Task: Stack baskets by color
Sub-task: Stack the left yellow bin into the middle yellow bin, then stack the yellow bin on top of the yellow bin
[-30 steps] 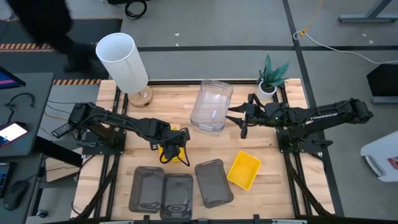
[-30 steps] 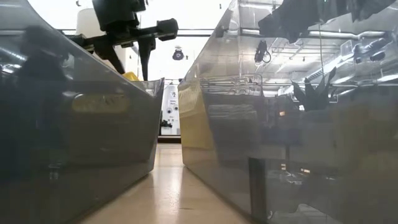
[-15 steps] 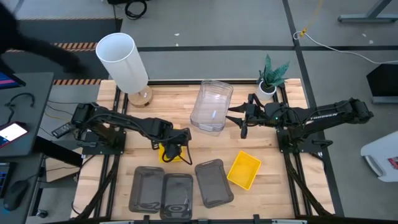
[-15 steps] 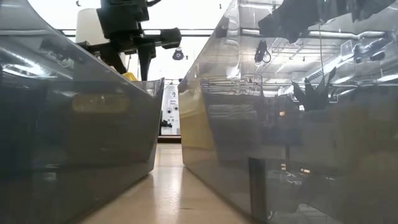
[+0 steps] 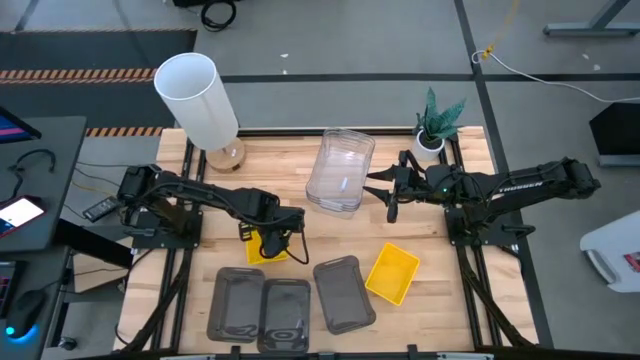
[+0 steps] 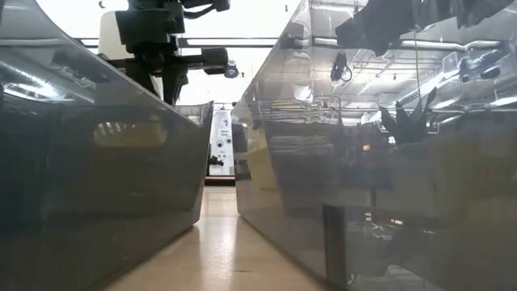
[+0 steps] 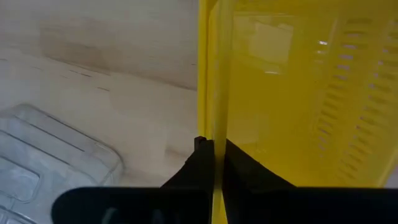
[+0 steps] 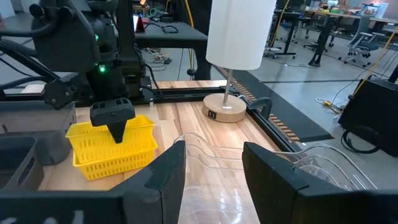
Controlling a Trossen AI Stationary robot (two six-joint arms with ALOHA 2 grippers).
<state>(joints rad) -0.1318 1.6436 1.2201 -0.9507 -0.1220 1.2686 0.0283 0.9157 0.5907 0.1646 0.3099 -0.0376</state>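
A yellow basket (image 5: 262, 249) rests on the table left of the middle, with my left gripper (image 5: 284, 231) shut on its wall; the same yellow basket (image 8: 115, 151) and left gripper (image 8: 118, 124) show in the right wrist view. A second yellow basket (image 5: 392, 272) lies right of the middle. Three dark grey baskets (image 5: 285, 312) lie side by side along the near edge. Clear baskets (image 5: 340, 170) sit nested at the far middle. My right gripper (image 5: 386, 191) hangs open just right of them, holding nothing. My left gripper pinches the yellow basket's upright wall at its rim (image 7: 209, 127), on the side facing the table's right edge. One finger (image 7: 242, 168) is inside the basket and the other outside. The fingers come from above, pointing down. The basket's bottom rests on the table.
A tall white cylinder (image 5: 196, 96) on a round wooden foot stands at the far left. A small potted plant (image 5: 437, 122) stands at the far right. Bare wood shows between the clear baskets and the grey row. In the low view, grey basket walls (image 6: 97, 186) fill the foreground.
My left gripper has sunk a little onto the yellow basket and shut, its two fingers coming together on the basket's wall. My right arm has kept still.
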